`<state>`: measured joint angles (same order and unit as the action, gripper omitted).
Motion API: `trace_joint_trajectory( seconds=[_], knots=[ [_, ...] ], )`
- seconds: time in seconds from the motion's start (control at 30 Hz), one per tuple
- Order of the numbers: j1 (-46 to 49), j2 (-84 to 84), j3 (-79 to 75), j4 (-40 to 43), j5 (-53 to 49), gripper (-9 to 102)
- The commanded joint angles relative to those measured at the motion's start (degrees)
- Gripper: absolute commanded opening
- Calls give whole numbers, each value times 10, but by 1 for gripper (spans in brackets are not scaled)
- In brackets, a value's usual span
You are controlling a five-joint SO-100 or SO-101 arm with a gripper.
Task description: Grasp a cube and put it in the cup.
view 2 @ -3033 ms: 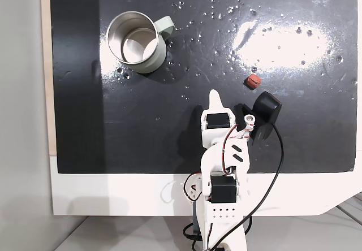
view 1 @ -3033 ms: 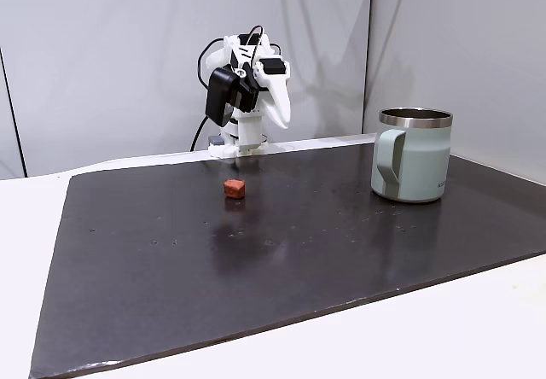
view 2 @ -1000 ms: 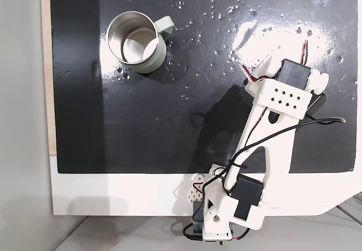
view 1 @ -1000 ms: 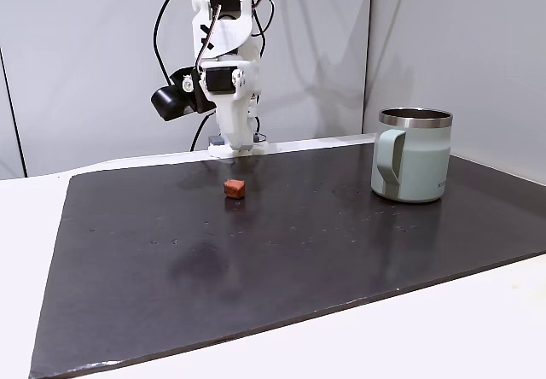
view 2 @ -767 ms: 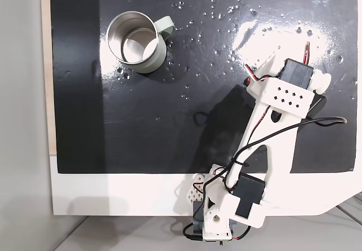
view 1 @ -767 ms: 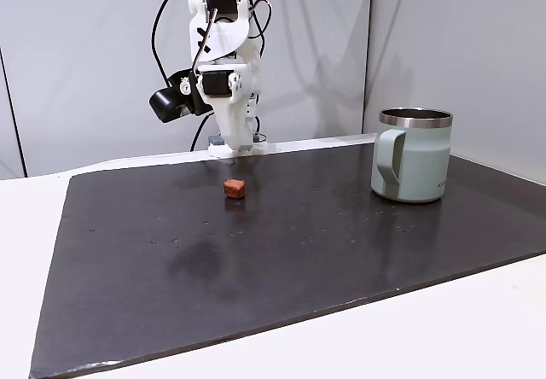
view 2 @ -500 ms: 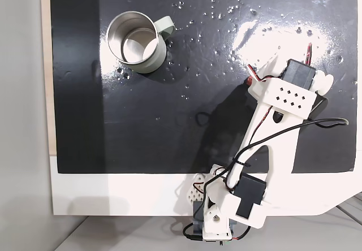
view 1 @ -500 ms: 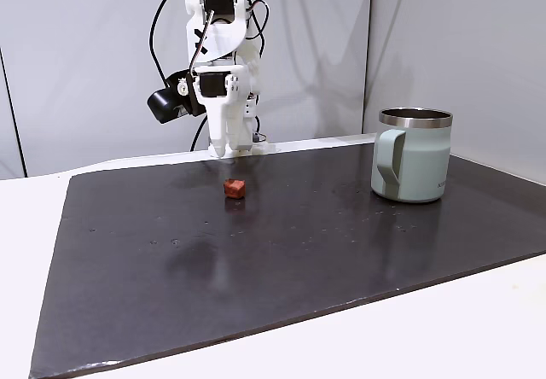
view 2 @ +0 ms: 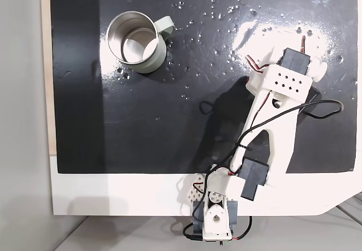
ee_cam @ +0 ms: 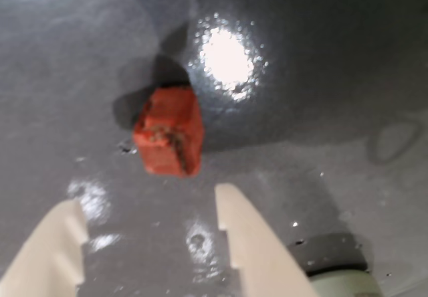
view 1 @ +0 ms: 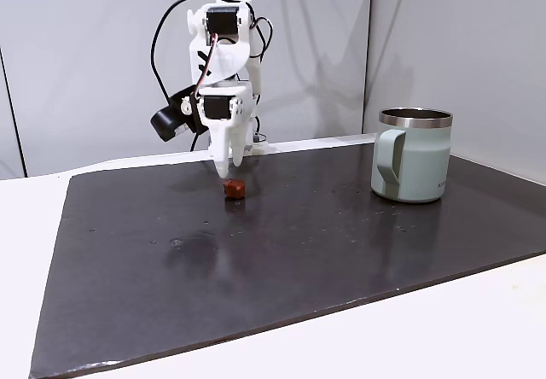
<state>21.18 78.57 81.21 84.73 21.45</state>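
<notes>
The gripper (ee_cam: 150, 210) hung open just above the ungrasped cube (ee_cam: 168, 140), while the empty cup (view 1: 411, 166) stood well off to its side.

Glossy dark mat (view 1: 299, 251), matt rough-faced cube (ee_cam: 168, 140), steel-rimmed cup (view 1: 411, 166), notched plastic fingers (ee_cam: 244, 240).

White plastic arm (view 1: 223, 63), black servos, red and black cables, cream gripper (ee_cam: 150, 227) fingers.
</notes>
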Motion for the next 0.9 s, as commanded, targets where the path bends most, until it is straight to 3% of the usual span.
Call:
trace_joint_trajectory(
  seconds=[0.0,0.87],
  knots=[
    [5,-11,-29,-9,8,21],
    [5,-98,-32,-56,9,16]
  ],
)
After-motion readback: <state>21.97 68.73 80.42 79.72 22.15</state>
